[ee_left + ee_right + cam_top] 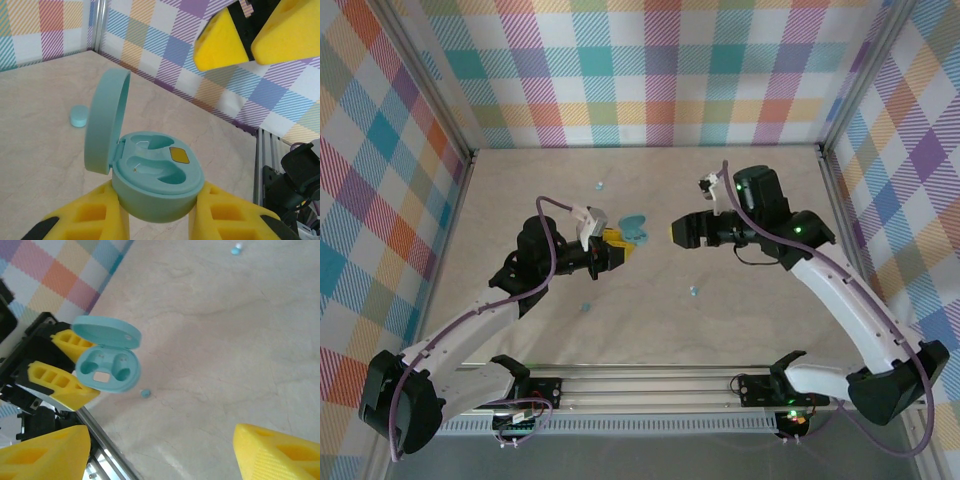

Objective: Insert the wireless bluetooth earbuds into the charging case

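The light-blue charging case (155,185) is sitting open, lid upright, wells empty. Tiny pale-blue earbuds (694,291) are lying scattered around it, well apart.

Moulded in smooth, faintly glossy pale-teal plastic: the charging case (155,195), and beside it a tiny earbud (79,115) of like sheen. In matt yellow plastic with ribbed pockets: the fingers (235,220). Underneath, a smooth, matt, marble-patterned tabletop (650,320). Behind, matt plaid-printed wall panels (650,60). Nearest, a brushed-metal rail (650,385).
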Tool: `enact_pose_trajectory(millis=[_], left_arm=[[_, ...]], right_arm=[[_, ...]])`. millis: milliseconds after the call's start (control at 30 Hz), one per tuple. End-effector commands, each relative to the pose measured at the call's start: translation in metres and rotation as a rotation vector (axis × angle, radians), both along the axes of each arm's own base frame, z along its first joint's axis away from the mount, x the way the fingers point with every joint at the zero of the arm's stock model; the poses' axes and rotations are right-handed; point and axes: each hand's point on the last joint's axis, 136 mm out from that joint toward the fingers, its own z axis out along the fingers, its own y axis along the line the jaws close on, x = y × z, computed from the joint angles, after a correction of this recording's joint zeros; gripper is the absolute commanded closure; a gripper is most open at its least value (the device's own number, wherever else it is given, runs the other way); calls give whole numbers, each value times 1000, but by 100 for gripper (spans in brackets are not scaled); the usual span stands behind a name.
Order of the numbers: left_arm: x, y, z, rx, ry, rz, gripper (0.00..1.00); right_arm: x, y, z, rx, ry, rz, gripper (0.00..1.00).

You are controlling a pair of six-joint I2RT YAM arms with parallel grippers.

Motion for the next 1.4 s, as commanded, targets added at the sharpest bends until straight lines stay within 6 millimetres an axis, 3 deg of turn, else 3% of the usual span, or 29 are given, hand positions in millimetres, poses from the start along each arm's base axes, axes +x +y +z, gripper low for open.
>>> enact_pose_trajectory(millis=[0, 100, 300, 533, 967, 1367], left_arm=[[-3, 1, 3, 3, -29, -4, 88], [-3, 0, 3, 3, -29, -12, 88], [-5, 0, 3, 9, -31, -20, 88], [-7, 1, -1, 20, -27, -25, 88], [-9, 2, -5, 37, -28, -28, 88], [-10, 3, -7, 53, -30, -28, 88]], right_arm=[[-2, -39, -54, -128, 241, -226, 28], [-6, -53, -94, -190, 397, -292, 34], [-21, -53, -169, -217, 595, -347, 55], [-28, -53, -225, -309, 682, -364, 60], [-20, -42, -262, -404, 734, -331, 65], [-7, -37, -274, -469, 719, -293, 65]])
